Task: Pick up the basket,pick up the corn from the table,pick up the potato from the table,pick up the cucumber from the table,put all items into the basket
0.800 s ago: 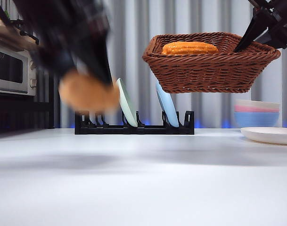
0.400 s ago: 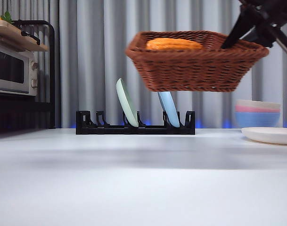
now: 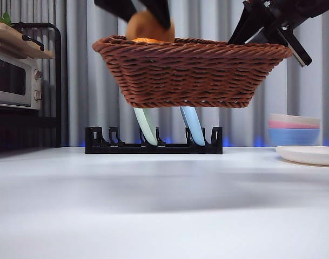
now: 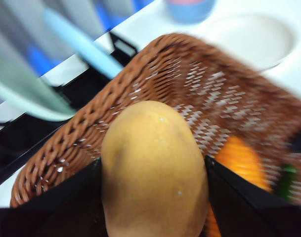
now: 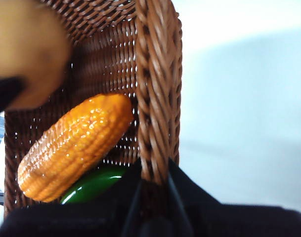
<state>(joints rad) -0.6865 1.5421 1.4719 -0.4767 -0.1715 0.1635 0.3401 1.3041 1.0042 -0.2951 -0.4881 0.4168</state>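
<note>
The brown wicker basket (image 3: 188,70) hangs in the air above the table (image 3: 164,205), with my right gripper (image 5: 154,180) shut on its braided rim (image 5: 157,89) at the right end (image 3: 261,32). Inside it lie the orange corn (image 5: 73,148) and, beside it, the dark green cucumber (image 5: 93,185). My left gripper (image 4: 152,197) is shut on the tan potato (image 4: 152,170) and holds it just above the basket's left part (image 3: 148,26). The corn (image 4: 241,163) shows below the potato.
A black dish rack (image 3: 153,141) with a pale green plate (image 3: 145,127) and a blue plate (image 3: 192,125) stands behind the basket. Stacked bowls (image 3: 294,129) and a white plate (image 3: 307,155) sit at the right. A microwave (image 3: 13,78) stands at the far left.
The basket has swung left. The left gripper with the potato went from low at the left, out of view, to just above the basket.
</note>
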